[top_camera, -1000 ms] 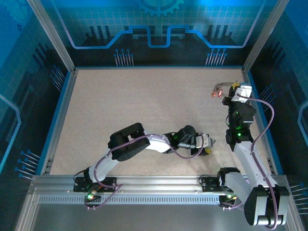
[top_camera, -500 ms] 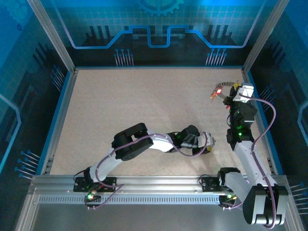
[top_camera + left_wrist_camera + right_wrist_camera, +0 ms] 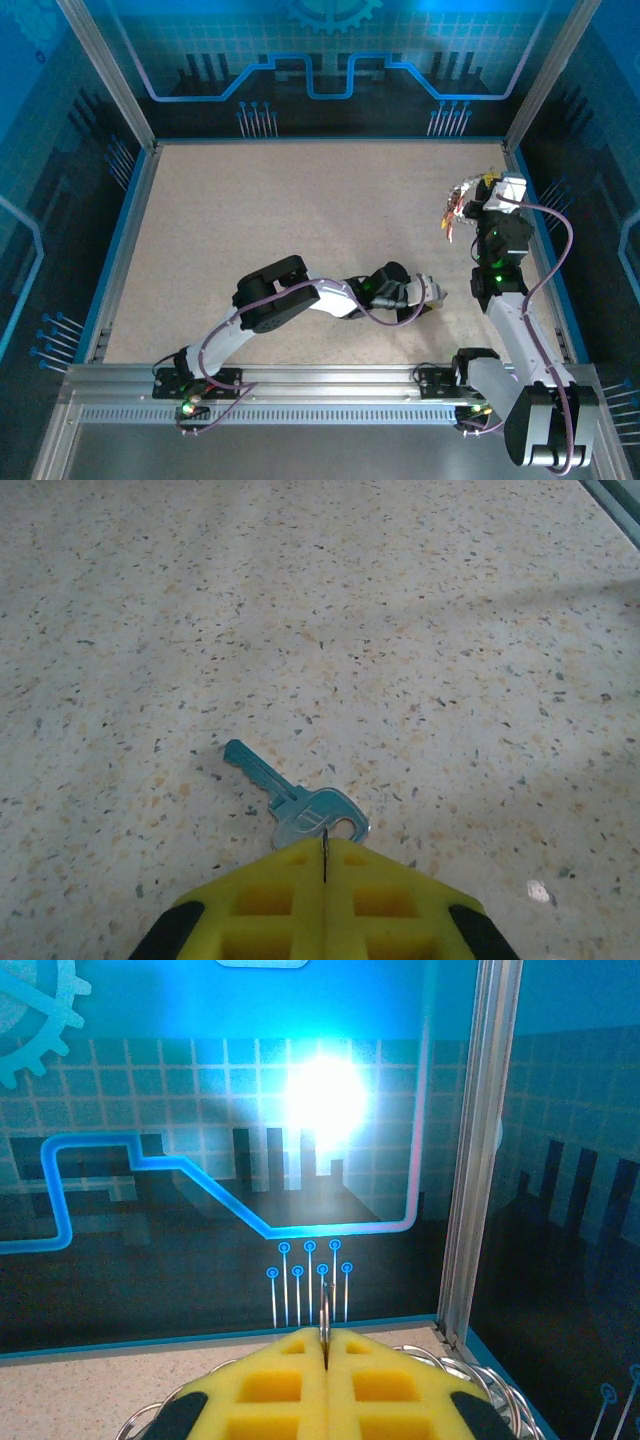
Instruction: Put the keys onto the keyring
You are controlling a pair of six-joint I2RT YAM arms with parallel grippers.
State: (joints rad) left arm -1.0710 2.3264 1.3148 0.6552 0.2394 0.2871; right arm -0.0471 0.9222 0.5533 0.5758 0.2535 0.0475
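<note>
Over the last second the left gripper (image 3: 432, 297) had closed from partly open to fully shut, and the yellow pad that had shown beneath its tip on the top view was now mostly tucked out of sight. The bunch on the keyring (image 3: 457, 200) had swung from sticking out leftward to hanging lower, below the right gripper (image 3: 472, 196). That arm itself had barely shifted near the table's far right corner.

On the left wrist view the left gripper (image 3: 324, 852) showed two yellow, grid-moulded foam pads pressed together along a thin dark seam. Their tips sat on the rounded head of a single key (image 3: 296, 802), flat and silvery with a blue sheen. Its toothed blade pointed away to the left as it lay on the table (image 3: 420, 630). Whether the head was actually pinched could not be told. The table was a pale, matt, speckled surface like fine terrazzo.

On the right wrist view the right gripper (image 3: 326, 1338) was clamped on the keyring (image 3: 497, 1390). Thin bright wire rose from the seam and silvery loops curved out either side of the pads. Behind stood a glossy blue printed wall (image 3: 200, 1110) and a ribbed aluminium post (image 3: 485, 1140).
</note>
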